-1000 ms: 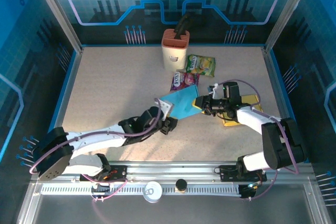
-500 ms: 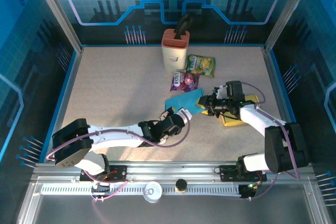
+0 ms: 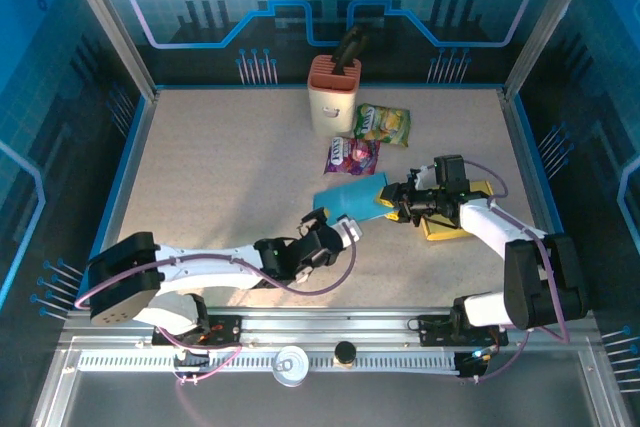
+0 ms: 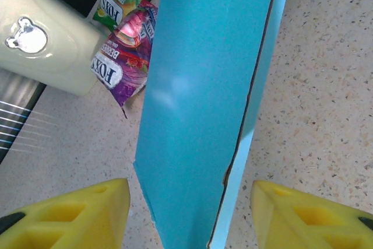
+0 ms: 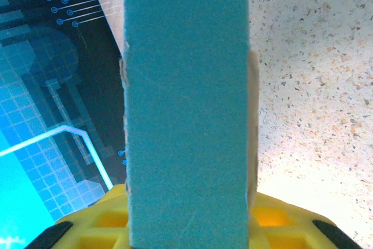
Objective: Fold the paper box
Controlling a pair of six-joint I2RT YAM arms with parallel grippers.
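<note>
Paper box (image 3: 350, 197), blue, held above the surface (image 3: 220, 167) near the middle, right fingers (image 5: 93, 225) I see pinching its right end, left fingers (image 4: 76, 214) spread wide around its near-left end

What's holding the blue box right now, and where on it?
The right gripper pinches the blue paper box at its edge nearest that arm. The left gripper straddles its near end, open, fingers clear of it.

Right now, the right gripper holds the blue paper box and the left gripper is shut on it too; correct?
Not quite. The right gripper holds the blue paper box, but the left gripper is open: the left wrist view shows both fingers clear of it.
</note>
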